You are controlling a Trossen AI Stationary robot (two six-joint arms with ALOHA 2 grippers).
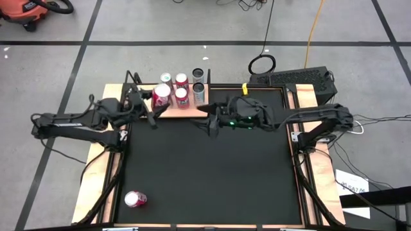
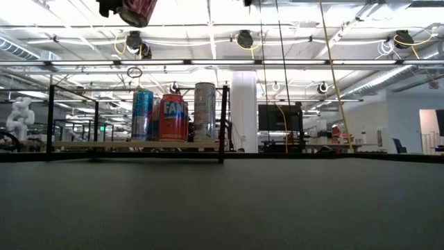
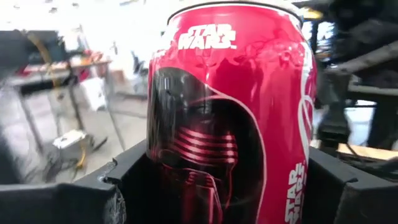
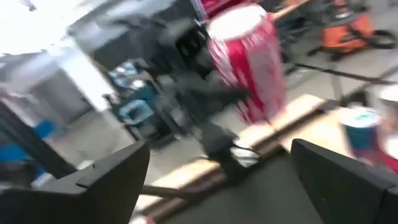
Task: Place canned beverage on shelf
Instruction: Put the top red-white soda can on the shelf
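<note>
My left gripper (image 1: 154,104) is shut on a red Star Wars can (image 3: 230,106), held high above the left part of the shelf (image 1: 192,113). The shelf is a light-brown board with a thin black rail (image 2: 223,125) at the mat's far edge. The held can also shows at the top of the low view (image 2: 135,10). Several cans stand on the shelf, among them a blue one (image 2: 142,114), an orange one (image 2: 173,118) and a silver one (image 2: 205,111). My right gripper (image 1: 207,119) is open and empty, just right of the shelf's near edge. A second red can (image 1: 135,199) lies on the mat near the front left. My left gripper pinches the red can between its two fingers, one finger (image 3: 93,196) on each side of the can's lower side wall (image 3: 186,180). The fingers come about level from the table's left side. The can is roughly upright and lifted clear of the shelf and the other cans.
The black mat (image 1: 212,173) covers the table, with wooden strips (image 1: 96,173) along its sides. A black box (image 1: 302,80) sits at the far right. The standing cans fill the shelf's middle and far part (image 1: 182,80).
</note>
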